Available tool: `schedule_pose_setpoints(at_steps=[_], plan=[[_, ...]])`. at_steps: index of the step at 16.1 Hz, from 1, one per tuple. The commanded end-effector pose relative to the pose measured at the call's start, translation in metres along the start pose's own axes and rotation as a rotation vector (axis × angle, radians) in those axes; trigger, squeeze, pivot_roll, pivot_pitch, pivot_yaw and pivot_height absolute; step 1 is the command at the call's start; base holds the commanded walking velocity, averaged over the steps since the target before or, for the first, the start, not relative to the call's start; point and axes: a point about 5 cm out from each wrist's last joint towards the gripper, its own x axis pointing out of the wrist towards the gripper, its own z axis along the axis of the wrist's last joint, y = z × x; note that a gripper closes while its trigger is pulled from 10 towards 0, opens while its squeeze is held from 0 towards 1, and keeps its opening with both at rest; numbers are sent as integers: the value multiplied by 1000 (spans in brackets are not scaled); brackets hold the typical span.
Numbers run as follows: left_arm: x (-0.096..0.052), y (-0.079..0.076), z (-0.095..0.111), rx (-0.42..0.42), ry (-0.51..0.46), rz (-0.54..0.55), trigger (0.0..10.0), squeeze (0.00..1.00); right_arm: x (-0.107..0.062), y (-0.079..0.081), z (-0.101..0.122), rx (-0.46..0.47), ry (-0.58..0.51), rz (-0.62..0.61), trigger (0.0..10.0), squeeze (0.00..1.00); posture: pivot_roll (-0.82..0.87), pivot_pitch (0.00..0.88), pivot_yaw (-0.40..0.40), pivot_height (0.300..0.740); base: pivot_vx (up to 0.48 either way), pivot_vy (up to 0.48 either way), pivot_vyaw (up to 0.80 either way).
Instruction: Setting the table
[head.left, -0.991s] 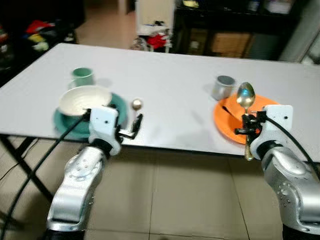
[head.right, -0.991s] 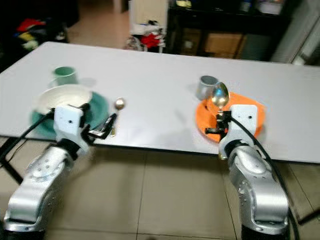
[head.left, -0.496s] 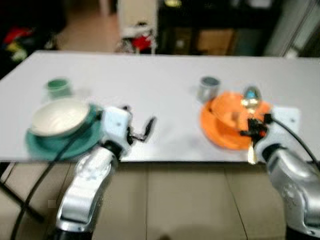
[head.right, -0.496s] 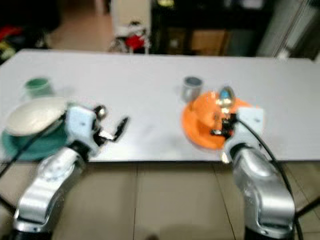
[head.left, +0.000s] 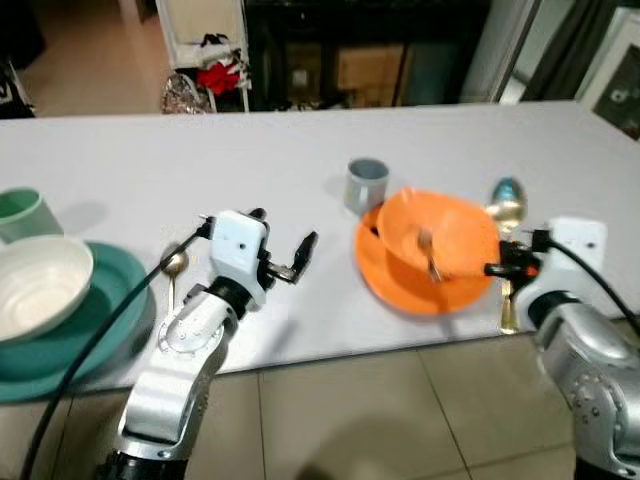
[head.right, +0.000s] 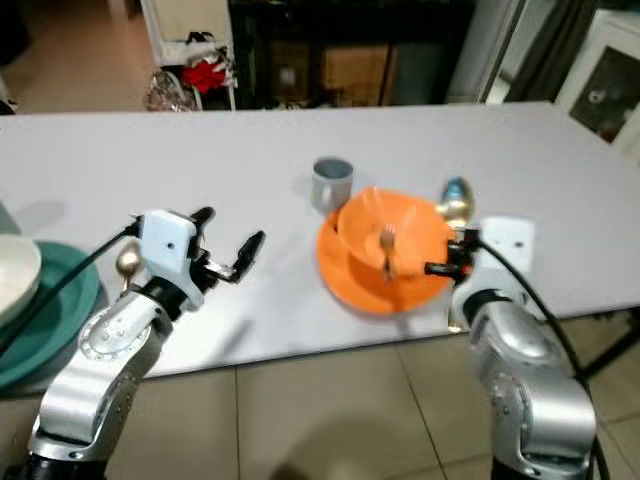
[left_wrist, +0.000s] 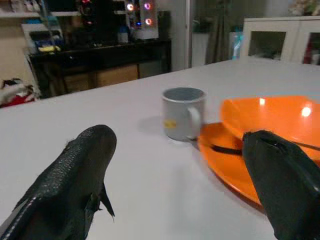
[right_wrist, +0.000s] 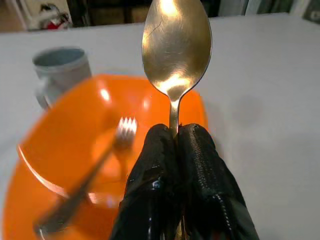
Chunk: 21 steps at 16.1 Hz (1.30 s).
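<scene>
At the right edge of the frame, my right claw (head.left: 497, 268) is clamped on a gold spoon (right_wrist: 175, 47), its bowl pointing away from me, just beside the orange bowl (head.left: 437, 237). That bowl sits tilted on an orange plate (head.left: 385, 275) with a fork (head.right: 386, 243) inside it and a grey mug (head.left: 367, 184) just behind. My left claw (head.left: 283, 244) hovers near the middle of the white surface (head.left: 200, 160), fingers spread wide and holding nothing. On the far left, a white bowl (head.left: 35, 295) rests on a teal plate (head.left: 95, 330), with a green cup (head.left: 20, 214) behind and another gold spoon (head.left: 173, 265) laid beside it. I judge the left setting done; the right one lacks only the spoon I hold, which belongs on the surface beside the orange plate.
</scene>
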Motion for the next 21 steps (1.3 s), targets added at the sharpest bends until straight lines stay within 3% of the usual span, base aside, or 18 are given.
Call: schedule_pose_setpoints(at_steps=[1,5,9,16,21], plan=[[-2,8,1,18,5,25,10000,0,1,8,7,13,-15,41,10000,0,44,0,-29,740,0,0,0],[-1,5,-2,33,20,23,10000,0,4,7,8,8,13,27,10000,0,43,0,-32,740,0,0,0],[3,3,-1,58,24,-29,10000,0,12,1,11,63,51,-2,10000,0,46,0,-31,740,0,0,0],[8,2,3,87,17,-81,10000,0,14,-4,9,50,115,-33,10000,0,49,0,-35,740,0,0,0],[7,-8,4,83,49,-245,10000,0,36,2,19,149,147,91,10000,0,41,0,-20,740,0,0,0]])
